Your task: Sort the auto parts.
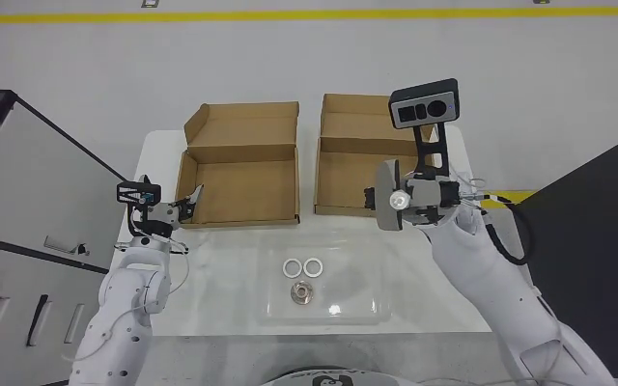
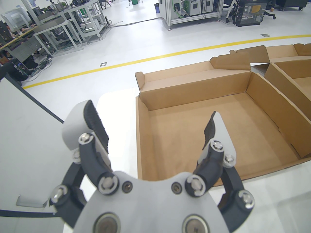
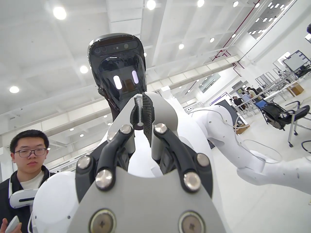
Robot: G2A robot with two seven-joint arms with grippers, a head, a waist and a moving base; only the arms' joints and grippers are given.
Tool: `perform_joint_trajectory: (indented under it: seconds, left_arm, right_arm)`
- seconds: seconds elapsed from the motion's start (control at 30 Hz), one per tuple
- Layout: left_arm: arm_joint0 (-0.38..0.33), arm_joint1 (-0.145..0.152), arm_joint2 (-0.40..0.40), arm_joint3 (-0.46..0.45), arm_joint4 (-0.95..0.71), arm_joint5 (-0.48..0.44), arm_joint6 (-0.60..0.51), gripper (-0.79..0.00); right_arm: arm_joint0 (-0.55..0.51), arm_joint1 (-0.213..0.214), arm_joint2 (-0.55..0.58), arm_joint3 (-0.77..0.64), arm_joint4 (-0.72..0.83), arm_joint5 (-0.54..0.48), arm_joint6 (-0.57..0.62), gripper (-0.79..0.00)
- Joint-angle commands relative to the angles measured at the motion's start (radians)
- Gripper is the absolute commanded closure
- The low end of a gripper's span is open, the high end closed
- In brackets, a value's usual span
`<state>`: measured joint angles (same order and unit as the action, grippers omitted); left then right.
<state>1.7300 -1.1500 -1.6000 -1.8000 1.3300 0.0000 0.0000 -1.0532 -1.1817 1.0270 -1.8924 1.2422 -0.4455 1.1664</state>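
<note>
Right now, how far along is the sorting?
Nothing looks sorted: the left box and the visible floor of the right box are bare. In hand: the right gripper is shut on a threaded bolt; the left gripper is open and empty. Left: two white rings and a metal part in the clear tray.

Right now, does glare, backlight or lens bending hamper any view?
Top view: glints on the clear tray, two white rings plain. Left wrist view: wide lens curves the yellow floor line. Right wrist view: ceiling lamps glare behind, yet the bolt between the jaws reads clearly.
</note>
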Motion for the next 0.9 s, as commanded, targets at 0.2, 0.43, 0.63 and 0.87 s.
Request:
perform_joint_trajectory:
  seconds: [0.2, 0.43, 0.63, 0.87]
  left_arm:
    - [0.0, 0.0, 0.0, 0.0, 0.0, 0.0, 0.0, -0.785]
    - [0.0, 0.0, 0.0, 0.0, 0.0, 0.0, 0.0, -0.785]
    - [0.0, 0.0, 0.0, 0.0, 0.0, 0.0, 0.0, -0.785]
    - [0.0, 0.0, 0.0, 0.0, 0.0, 0.0, 0.0, -0.785]
  right_arm:
    - [0.0, 0.0, 0.0, 0.0, 0.0, 0.0, 0.0, 0.0]
    - [0.0, 0.0, 0.0, 0.0, 0.0, 0.0, 0.0, 0.0]
    - [-0.001, 0.0, 0.001, -0.001, -0.002, 0.002, -0.006, 0.0]
    - [-0.013, 0.006, 0.087, 0.003, -0.114, 0.043, -0.056, 0.0]
